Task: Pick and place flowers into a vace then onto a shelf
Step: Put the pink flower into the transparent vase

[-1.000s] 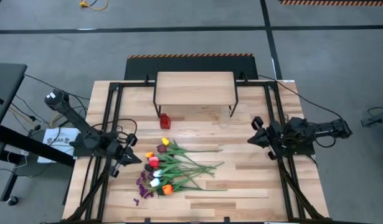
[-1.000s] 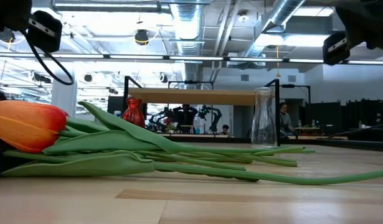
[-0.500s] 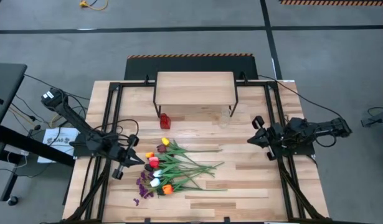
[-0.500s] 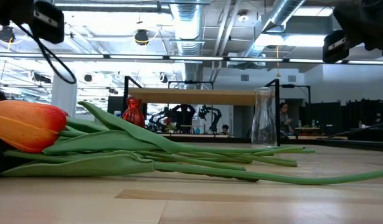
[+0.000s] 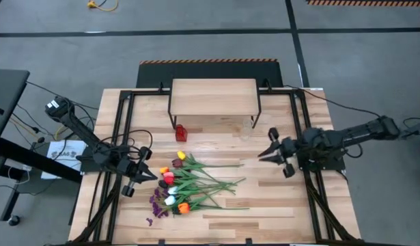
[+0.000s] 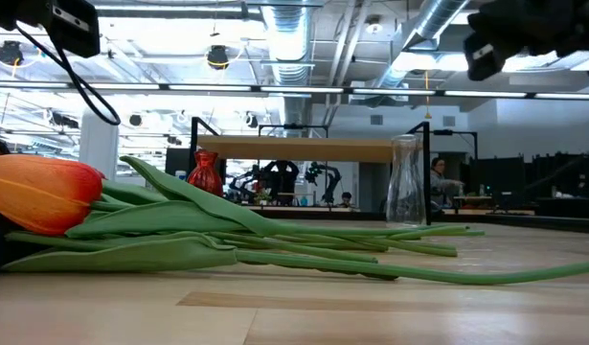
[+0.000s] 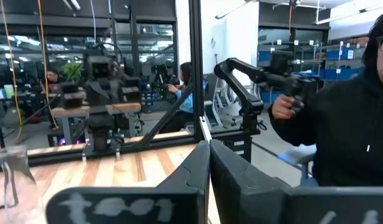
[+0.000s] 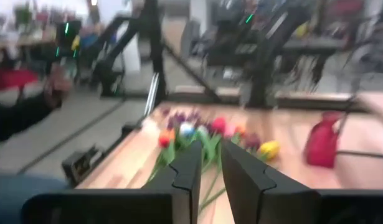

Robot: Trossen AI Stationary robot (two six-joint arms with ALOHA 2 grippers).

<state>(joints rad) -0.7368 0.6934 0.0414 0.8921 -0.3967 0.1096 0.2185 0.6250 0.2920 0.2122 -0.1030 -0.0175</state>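
Observation:
The flowers (image 5: 189, 186) lie flat on the wooden table, heads toward its left, stems toward its right; the low view shows an orange tulip (image 6: 40, 195) closest. A small red vase (image 5: 181, 132) and a clear glass vase (image 5: 247, 127) stand in front of the shelf (image 5: 213, 96). My left gripper (image 5: 155, 175) hangs shut just left of the flower heads, above the table. My right gripper (image 5: 261, 157) floats right of the stems with its fingers a little apart (image 8: 211, 155), pointing at the flowers (image 8: 203, 134).
Black frame rails (image 5: 121, 130) run along both sides of the table. The shelf (image 6: 313, 149) stands at the far edge on thin black legs. A person in a dark hooded top (image 7: 347, 124) stands beyond the table's right side. Bare wood lies between the stems and my right gripper.
My right gripper has swung out from the table's right rail toward the flowers. The flowers and both vases lie as before.

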